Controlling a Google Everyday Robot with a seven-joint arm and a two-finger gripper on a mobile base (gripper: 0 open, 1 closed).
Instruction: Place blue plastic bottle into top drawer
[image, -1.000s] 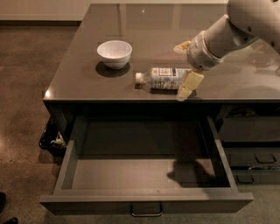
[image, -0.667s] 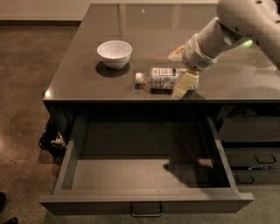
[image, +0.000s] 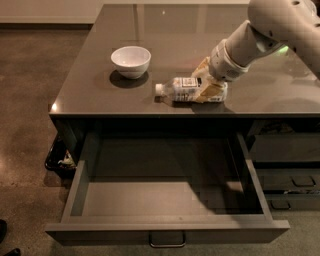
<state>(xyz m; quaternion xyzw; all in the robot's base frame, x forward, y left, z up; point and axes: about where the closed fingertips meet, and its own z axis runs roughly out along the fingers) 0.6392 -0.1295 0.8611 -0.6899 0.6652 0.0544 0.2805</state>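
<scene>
The blue plastic bottle lies on its side near the front edge of the dark tabletop, with its white cap pointing left. My gripper is down at the bottle's base end. Its cream fingers stand open, one on the far side of the bottle and one on the near side, close against it. The bottle still rests on the table. The top drawer is pulled fully out below the table edge. Its inside holds nothing, and its metal loop handle is at the front centre.
A white bowl stands on the table to the left of the bottle. Smaller dark drawers sit to the right of the open drawer. A dark object lies on the floor under the table's left side.
My gripper has moved left and down along the bottle, from just right of it to astride its base end. The bottle and drawer have not moved.
</scene>
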